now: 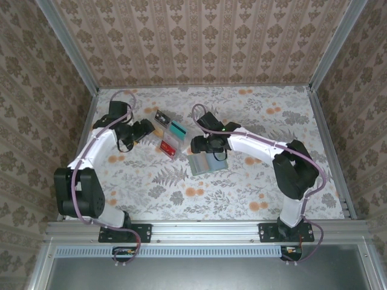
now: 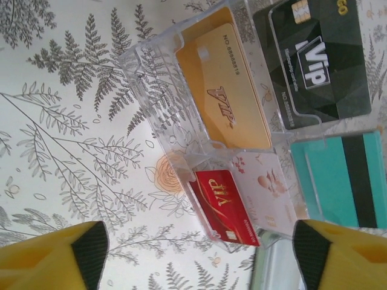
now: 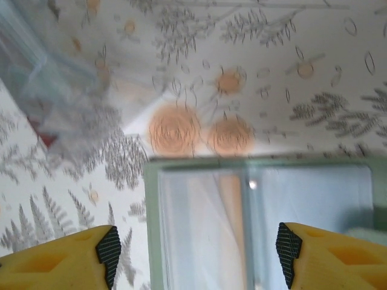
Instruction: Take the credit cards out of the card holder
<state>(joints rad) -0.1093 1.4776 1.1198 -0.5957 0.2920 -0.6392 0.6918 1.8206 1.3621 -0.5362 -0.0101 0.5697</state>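
Observation:
The card holder [image 1: 198, 166] lies open on the flowered table, grey-green outside with a pale blue-grey lining [image 3: 302, 223]. A tan-orange credit card [image 3: 233, 217] shows through its left slot, beside a paler card [image 3: 196, 229]. My right gripper [image 3: 198, 254] hovers open right over the open holder, one finger on each side and nothing between them; from above it [image 1: 208, 154] sits at the holder's far edge. My left gripper [image 2: 199, 254] is open and empty near the clear tray [image 2: 151, 60], and stands at that tray's left end [image 1: 147, 128].
The clear compartment tray [image 1: 169, 136] holds a gold VIP card [image 2: 227, 96], a black VIP card [image 2: 317, 57], a red VIP card [image 2: 227, 205], a teal card [image 2: 344, 178] and a pale floral card [image 2: 269, 187]. Patterned walls close in the table on three sides.

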